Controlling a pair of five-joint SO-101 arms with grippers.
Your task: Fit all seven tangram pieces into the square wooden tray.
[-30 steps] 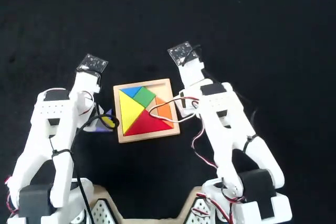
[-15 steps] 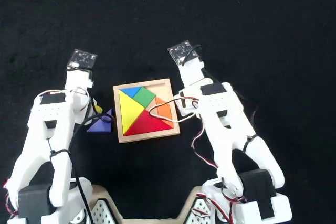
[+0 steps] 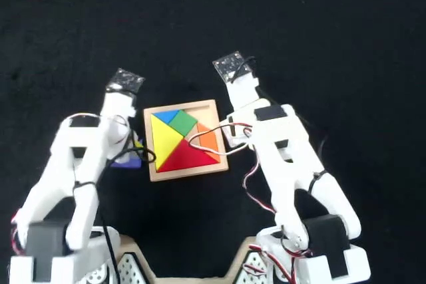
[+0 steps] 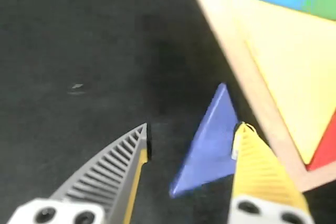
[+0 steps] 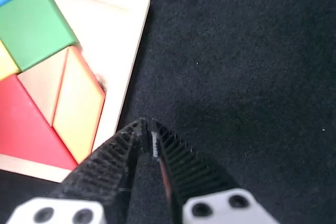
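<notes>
The square wooden tray lies between the arms and holds blue, green, yellow, red and orange pieces. Bare wood shows in its far right corner. A blue-purple triangle lies on the black cloth just outside the tray's left edge. My left gripper is open around it, the yellow finger against the triangle's tray side and the grey finger apart from it. From above the triangle peeks out under the left arm. My right gripper is shut and empty, just outside the tray's right rim.
Black cloth covers the whole table, with open room behind and to both sides of the tray. The right arm leans over the tray's right edge, and its white cable loops across the orange piece.
The left arm swung out to the left, uncovering the triangle, then came back right toward the tray and over the triangle. The right arm and the tray have stayed still.
</notes>
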